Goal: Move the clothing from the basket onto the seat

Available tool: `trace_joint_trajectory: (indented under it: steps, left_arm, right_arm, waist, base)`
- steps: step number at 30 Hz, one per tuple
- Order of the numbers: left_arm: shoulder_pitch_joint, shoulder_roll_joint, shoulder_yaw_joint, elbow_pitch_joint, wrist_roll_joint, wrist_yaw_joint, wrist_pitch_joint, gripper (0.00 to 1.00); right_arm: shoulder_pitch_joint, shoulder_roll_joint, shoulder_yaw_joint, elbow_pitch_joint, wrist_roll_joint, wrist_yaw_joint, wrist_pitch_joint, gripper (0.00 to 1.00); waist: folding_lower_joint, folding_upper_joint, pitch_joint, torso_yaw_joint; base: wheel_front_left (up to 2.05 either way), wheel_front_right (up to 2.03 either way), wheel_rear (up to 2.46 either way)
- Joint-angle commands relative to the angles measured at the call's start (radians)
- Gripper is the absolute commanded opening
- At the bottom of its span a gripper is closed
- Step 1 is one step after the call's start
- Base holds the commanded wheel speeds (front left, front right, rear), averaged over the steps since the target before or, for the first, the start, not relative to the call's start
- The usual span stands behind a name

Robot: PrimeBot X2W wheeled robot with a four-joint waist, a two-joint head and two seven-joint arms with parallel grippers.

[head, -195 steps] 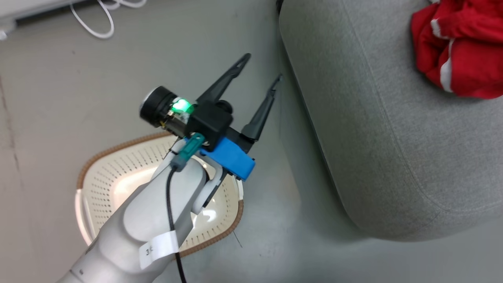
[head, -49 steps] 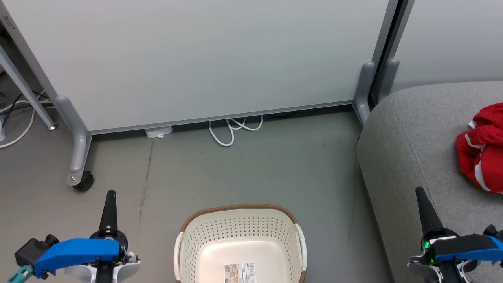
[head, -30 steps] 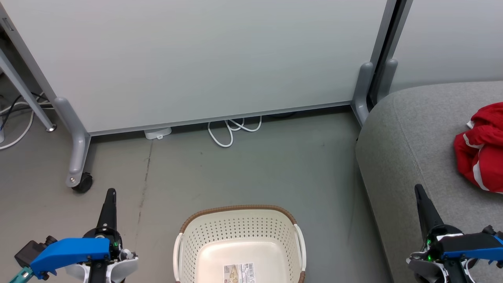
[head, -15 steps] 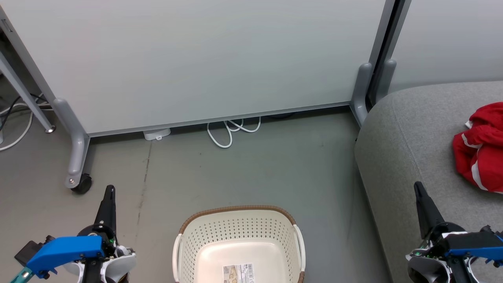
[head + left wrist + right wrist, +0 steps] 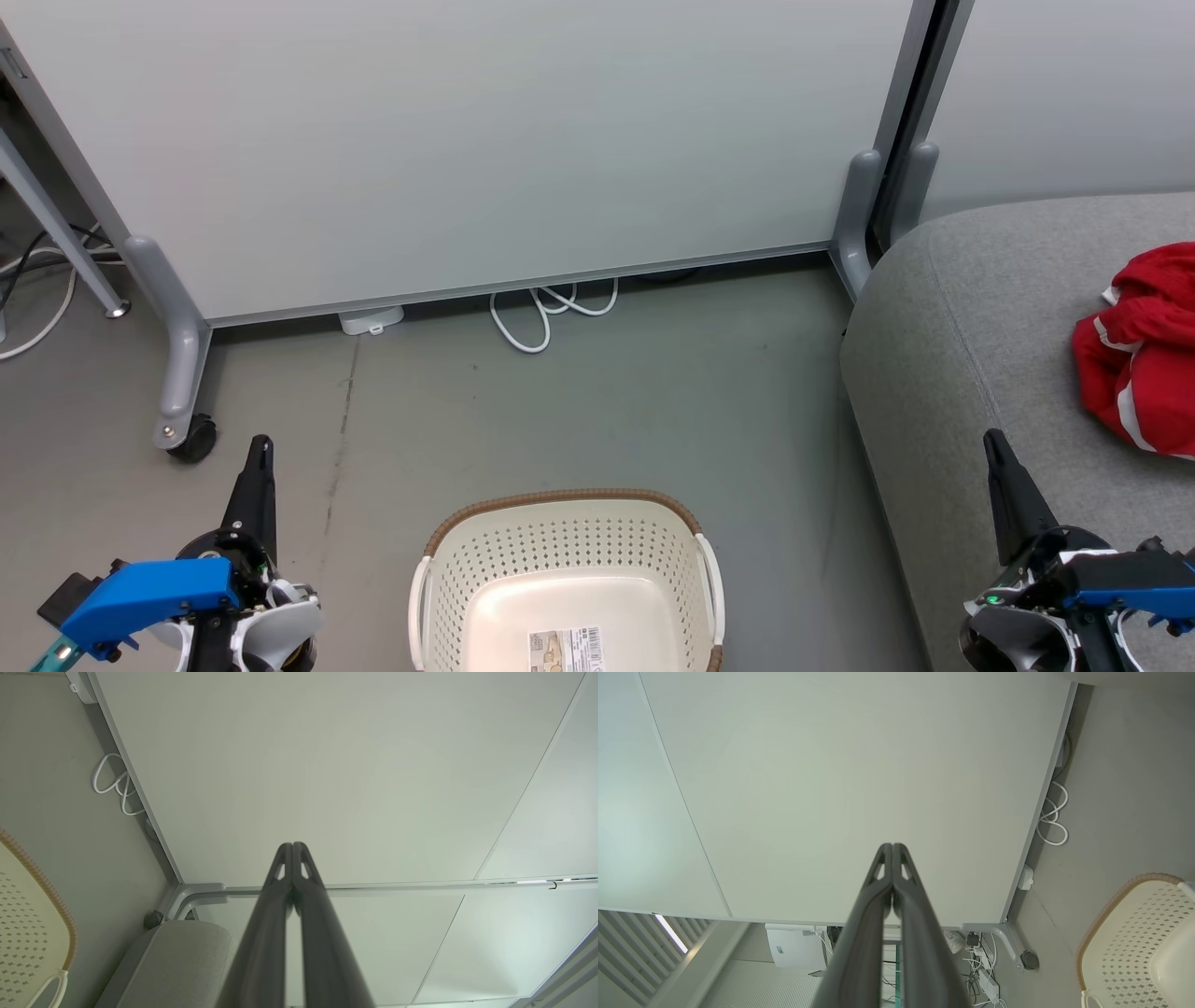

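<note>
My left tool [image 5: 260, 450] and my right tool [image 5: 992, 441] are both closed on nothing, fingers pressed together, one at each side of the laundry basket [image 5: 560, 498]. The basket sits on the floor [image 5: 607, 411], a barcode sticker [image 5: 565, 646] on its bottom. The red clothing [image 5: 1134, 355] lies bunched on the grey sofa [image 5: 971, 308], back from its rounded edge. Bare floor runs between the basket's rim, the sofa's side and the partition panel [image 5: 467, 140].
</note>
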Motion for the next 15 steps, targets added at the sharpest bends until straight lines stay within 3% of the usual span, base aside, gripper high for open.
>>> trace_joint_trajectory:
  steps: [1, 15]
  left_arm:
    - [-0.01, 0.003, 0.003, -0.003, -0.002, -0.009, 0.005, 0.0]
    - [-0.009, 0.003, 0.003, -0.003, -0.002, -0.006, 0.005, 0.0]
  right_arm:
    - [-0.014, 0.003, -0.002, -0.003, 0.002, 0.0, 0.005, 0.0]
    - [-0.012, 0.003, -0.002, -0.003, 0.002, 0.0, 0.005, 0.0]
  waist:
    - [-0.0001, 0.0, 0.0, 0.0]
    - [-0.0001, 0.0, 0.0, 0.0]
  base:
    - [0.0, 0.0, 0.0]
    - [0.0, 0.0, 0.0]
